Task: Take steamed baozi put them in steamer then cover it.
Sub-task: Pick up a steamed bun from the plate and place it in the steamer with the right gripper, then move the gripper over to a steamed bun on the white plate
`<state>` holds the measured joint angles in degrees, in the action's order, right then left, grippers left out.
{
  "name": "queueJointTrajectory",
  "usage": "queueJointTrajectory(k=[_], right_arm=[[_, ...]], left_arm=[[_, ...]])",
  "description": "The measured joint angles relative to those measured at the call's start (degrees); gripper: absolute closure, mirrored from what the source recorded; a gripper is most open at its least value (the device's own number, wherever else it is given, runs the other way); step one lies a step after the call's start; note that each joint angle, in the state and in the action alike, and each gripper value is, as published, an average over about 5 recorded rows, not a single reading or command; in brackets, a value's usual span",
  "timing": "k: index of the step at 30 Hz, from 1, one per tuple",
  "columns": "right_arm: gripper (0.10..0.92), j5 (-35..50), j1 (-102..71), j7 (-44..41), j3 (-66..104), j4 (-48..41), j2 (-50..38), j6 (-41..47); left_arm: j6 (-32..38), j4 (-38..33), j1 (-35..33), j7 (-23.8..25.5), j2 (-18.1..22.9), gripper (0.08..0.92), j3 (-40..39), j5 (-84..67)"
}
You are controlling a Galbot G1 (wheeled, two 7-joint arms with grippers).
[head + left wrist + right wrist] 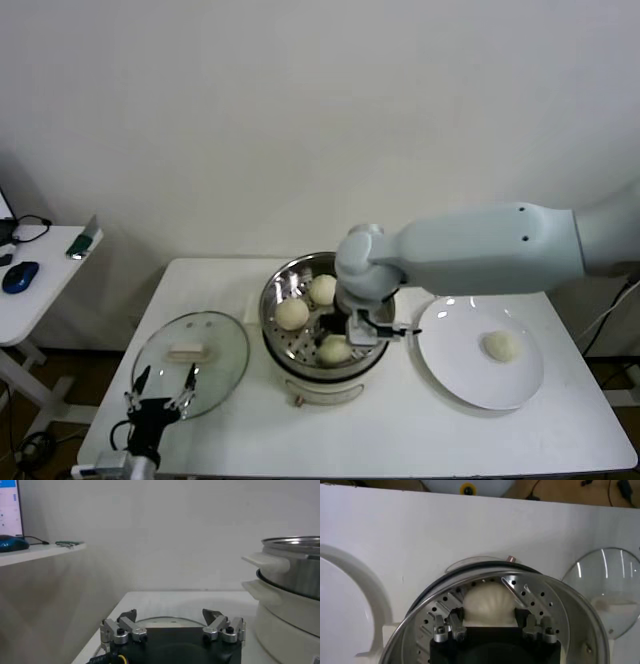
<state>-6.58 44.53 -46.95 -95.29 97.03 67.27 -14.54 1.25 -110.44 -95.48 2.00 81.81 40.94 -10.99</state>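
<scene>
Right wrist view: my right pincer (pixel 489 621) clamps a cream-white round baozi (pixel 488 605) inside the shiny perforated steel steamer (pixel 570 610). My left pincer (pixel 161 388) hangs apart over the glass lid (pixel 225 345) on the white surface (pixel 400 430).

Steamer (pixel 280 287) stands at the centre of the counter (pixel 400 420), on a cooker base (pixel 325 388). Three baozi lie in it: one at left (pixel 292 314), one at rear (pixel 322 289), one at front (pixel 335 349) between the fingers of the right pincer (pixel 352 331). Plate (pixel 455 375) lies right of the steamer, carrying a fourth baozi (pixel 501 346). Lid (pixel 190 349) lies flat left of the steamer. Left pincer (pixel 160 382) sits at the lid's near edge. A side table (pixel 45 270) stands further left, apart from the counter.
</scene>
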Motion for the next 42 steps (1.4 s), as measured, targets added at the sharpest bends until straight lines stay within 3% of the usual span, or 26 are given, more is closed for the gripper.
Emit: queueJointTrajectory(k=[5, 13, 20, 32, 42], right_arm=[[0.345, -0.4, -0.9, 0.3, 0.0, -1.0, 0.9, -0.1], [0.21, -0.4, -1.5, 0.8, 0.1, -2.1, 1.7, -0.4], [0.203, 1.4, 0.0, 0.2, 1.0, -3.0, 0.7, -1.5], [0.203, 17.1, 9.7, -4.1, -2.4, -9.5, -7.5, -4.9], [0.203, 27.0, 17.0, -6.9, -11.9, -12.1, -21.1, 6.8]], left_arm=[[0.0, -0.1, 0.0, 0.0, 0.0, 0.177, -0.1, 0.0], [0.2, -0.1, 0.0, 0.0, 0.0, 0.177, 0.0, 0.0], [0.2, -0.2, -0.1, 0.0, 0.0, 0.177, 0.0, 0.0], [0.4, 0.0, 0.2, 0.0, -0.1, 0.177, -0.3, 0.1], [0.2, 0.2, 0.8, 0.1, -0.3, 0.177, -0.5, 0.0]])
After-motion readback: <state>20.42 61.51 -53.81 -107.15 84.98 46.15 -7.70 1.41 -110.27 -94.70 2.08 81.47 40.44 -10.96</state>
